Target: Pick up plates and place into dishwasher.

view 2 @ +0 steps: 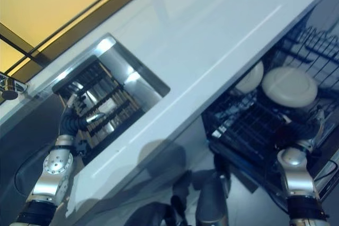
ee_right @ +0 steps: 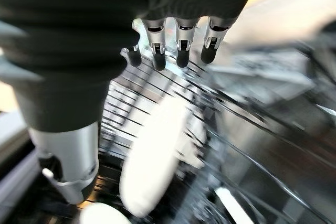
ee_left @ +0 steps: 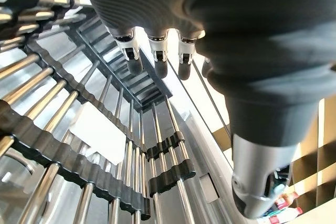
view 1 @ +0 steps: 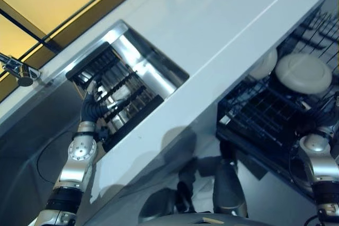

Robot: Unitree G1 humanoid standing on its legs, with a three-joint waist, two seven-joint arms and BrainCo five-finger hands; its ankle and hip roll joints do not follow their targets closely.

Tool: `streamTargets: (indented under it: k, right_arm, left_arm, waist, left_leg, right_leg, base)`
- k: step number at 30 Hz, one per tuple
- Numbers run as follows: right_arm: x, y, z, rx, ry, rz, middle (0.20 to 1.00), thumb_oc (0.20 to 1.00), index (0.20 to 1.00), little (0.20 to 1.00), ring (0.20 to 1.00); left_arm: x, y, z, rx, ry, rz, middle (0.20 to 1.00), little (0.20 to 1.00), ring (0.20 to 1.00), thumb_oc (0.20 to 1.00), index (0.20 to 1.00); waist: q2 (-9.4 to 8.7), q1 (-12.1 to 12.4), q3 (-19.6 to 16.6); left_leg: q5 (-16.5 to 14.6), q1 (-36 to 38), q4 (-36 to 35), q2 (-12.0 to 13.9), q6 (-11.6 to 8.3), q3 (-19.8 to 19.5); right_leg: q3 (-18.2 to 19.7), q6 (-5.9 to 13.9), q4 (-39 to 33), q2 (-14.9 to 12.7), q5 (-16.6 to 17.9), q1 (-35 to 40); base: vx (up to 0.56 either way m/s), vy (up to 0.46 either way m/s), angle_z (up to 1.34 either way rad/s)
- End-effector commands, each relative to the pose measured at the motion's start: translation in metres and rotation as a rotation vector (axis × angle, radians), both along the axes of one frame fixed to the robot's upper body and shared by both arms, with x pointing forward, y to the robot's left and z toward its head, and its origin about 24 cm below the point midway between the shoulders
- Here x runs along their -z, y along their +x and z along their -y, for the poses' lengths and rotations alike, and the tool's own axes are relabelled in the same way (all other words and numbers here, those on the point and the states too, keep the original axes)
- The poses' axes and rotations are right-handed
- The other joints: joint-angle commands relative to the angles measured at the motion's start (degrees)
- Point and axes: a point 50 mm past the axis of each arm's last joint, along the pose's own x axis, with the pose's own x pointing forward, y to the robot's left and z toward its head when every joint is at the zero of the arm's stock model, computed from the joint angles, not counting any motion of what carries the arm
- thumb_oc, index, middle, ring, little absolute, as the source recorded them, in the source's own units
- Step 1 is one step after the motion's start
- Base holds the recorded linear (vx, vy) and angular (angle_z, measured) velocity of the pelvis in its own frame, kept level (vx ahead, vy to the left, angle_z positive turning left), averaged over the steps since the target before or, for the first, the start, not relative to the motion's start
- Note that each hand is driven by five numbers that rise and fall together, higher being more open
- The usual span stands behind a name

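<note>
Left hand [view 1: 91,107] is over the metal drying rack [view 1: 119,96] set in the sink [view 1: 153,70] of the white bench [view 1: 222,30] — fingers [ee_left: 157,59] relaxed and apart, holding nothing. Right hand [view 2: 304,130] is at the dishwasher's dark wire rack [view 2: 249,128], fingers [ee_right: 181,51] loosely extended, empty. Two pale plates [view 1: 303,72] [view 2: 249,78] stand in that rack — one just beyond the right hand, the other beside it under the bench edge.

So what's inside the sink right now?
A dark drying rack with metal bars covers part of the sink; the left hand reaches into it holding nothing. No plate shows; the bottom beneath the rack is mostly covered.
</note>
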Motion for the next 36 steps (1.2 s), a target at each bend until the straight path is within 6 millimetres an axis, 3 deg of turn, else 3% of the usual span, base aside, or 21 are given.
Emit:
streamTargets:
  k: [1,2,8,12,17,28,36]
  right_arm:
    - [-0.031,0.007,0.009,0.058,-0.039,0.131,1.000,1.000,1.000,1.000,1.000]
    - [-0.032,0.006,0.011,0.088,-0.039,0.142,1.000,1.000,1.000,1.000,1.000]
    - [-0.047,-0.008,0.025,0.346,-0.079,0.276,1.000,1.000,1.000,1.000,1.000]
    - [-0.054,-0.014,0.030,0.415,-0.090,0.324,1.000,1.000,1.000,1.000,1.000]
    - [-0.049,-0.010,0.033,0.328,-0.003,0.284,1.000,1.000,1.000,1.000,1.000]
    - [-0.032,0.021,0.018,0.048,0.235,0.281,1.000,1.000,1.000,1.000,1.000]
    - [-0.039,0.043,0.007,-0.009,0.193,0.246,1.000,1.000,1.000,1.000,1.000]
  left_arm:
    - [-0.018,0.002,-0.006,-0.017,0.010,0.090,1.000,1.000,1.000,1.000,1.000]
    - [-0.019,0.002,-0.005,-0.016,0.009,0.093,1.000,1.000,1.000,1.000,1.000]
    - [-0.015,0.002,0.000,-0.020,-0.028,0.107,1.000,1.000,1.000,1.000,1.000]
    - [-0.011,-0.002,0.004,-0.012,-0.056,0.106,1.000,1.000,1.000,1.000,1.000]
    - [-0.009,-0.005,0.006,-0.001,-0.071,0.100,1.000,1.000,1.000,1.000,1.000]
    - [-0.019,0.004,0.016,0.013,-0.057,0.122,1.000,1.000,1.000,1.000,1.000]
    - [-0.029,0.008,0.019,0.026,-0.055,0.150,1.000,1.000,1.000,1.000,1.000]
  waist:
    - [-0.96,0.0,1.3]
    - [-0.45,-0.1,1.5]
    - [2.09,-1.4,2.9]
    - [3.50,-1.9,3.0]
    - [4.37,-2.2,3.0]
    - [5.24,-1.6,5.2]
    - [5.30,0.2,5.2]
  left_leg:
    - [2.9,-7.7,4.4,-1.1,4.10,2.1]
    - [1.8,-7.5,4.6,-1.2,3.79,1.5]
    - [1.7,-8.5,4.3,-1.7,3.88,2.3]
    - [1.2,-8.0,4.0,-2.2,3.92,2.6]
    - [1.0,-8.1,4.3,-2.8,3.92,2.4]
    - [1.7,-11.8,4.6,-3.4,3.64,1.8]
    - [3.7,-16.6,4.2,-3.6,3.50,1.3]
  right_leg:
    - [-1.8,-0.92,2.4,0.4,-6.3,1.4]
    - [-1.7,-0.57,2.9,0.4,-7.5,1.4]
    - [-0.3,-0.55,3.9,0.6,-7.8,-1.3]
    - [0.6,-0.53,4.0,0.7,-8.1,-1.6]
    - [1.2,-0.77,4.3,0.7,-8.2,-2.2]
    - [1.2,-1.47,5.0,0.9,-8.1,-6.3]
    - [0.4,-2.24,4.6,1.1,-6.7,-10.6]
  base:
    - [-0.03,0.065,0.00]
    - [-0.02,0.067,-0.04]
    - [-0.04,0.071,-0.09]
    - [0.01,0.055,-0.05]
    - [0.02,0.018,-0.09]
    - [-0.04,-0.024,-0.10]
    - [-0.06,-0.050,0.03]
